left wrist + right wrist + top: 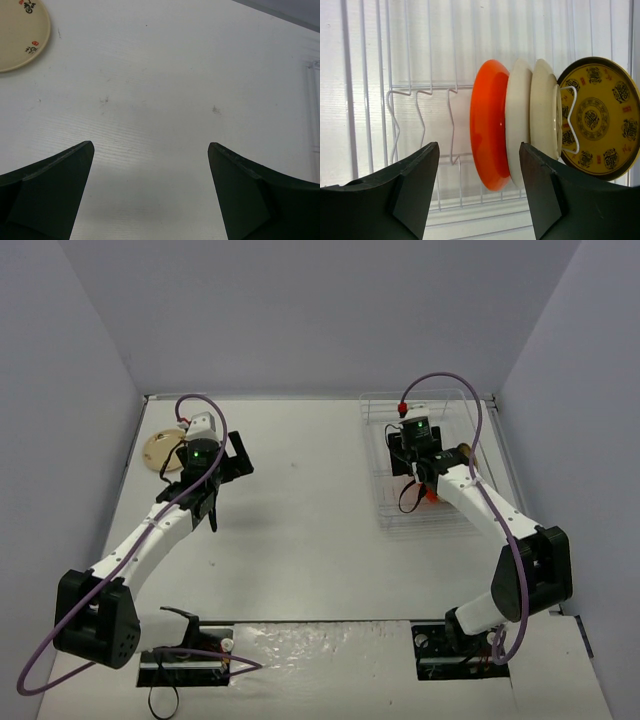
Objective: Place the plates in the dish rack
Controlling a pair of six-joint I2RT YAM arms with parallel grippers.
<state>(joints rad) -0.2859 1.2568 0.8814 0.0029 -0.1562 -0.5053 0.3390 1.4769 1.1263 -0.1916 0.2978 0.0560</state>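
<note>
The clear wire dish rack [425, 465] stands at the back right. In the right wrist view several plates stand on edge in the rack [420, 100]: an orange-red plate [489, 125], two cream plates [519, 115], and a yellow plate with brown rim and dark pattern [597, 120]. My right gripper [479, 170] is open and empty, just above the orange-red plate. A cream plate with small markings [163, 451] lies flat at the back left; it shows in the left wrist view [20, 35]. My left gripper [150, 165] is open and empty above bare table, to the right of that plate.
The rack's edge [315, 100] shows at the right of the left wrist view. Several empty wire slots [405, 120] stand left of the orange-red plate. Grey walls [60, 390] enclose the white table [300, 510] on three sides.
</note>
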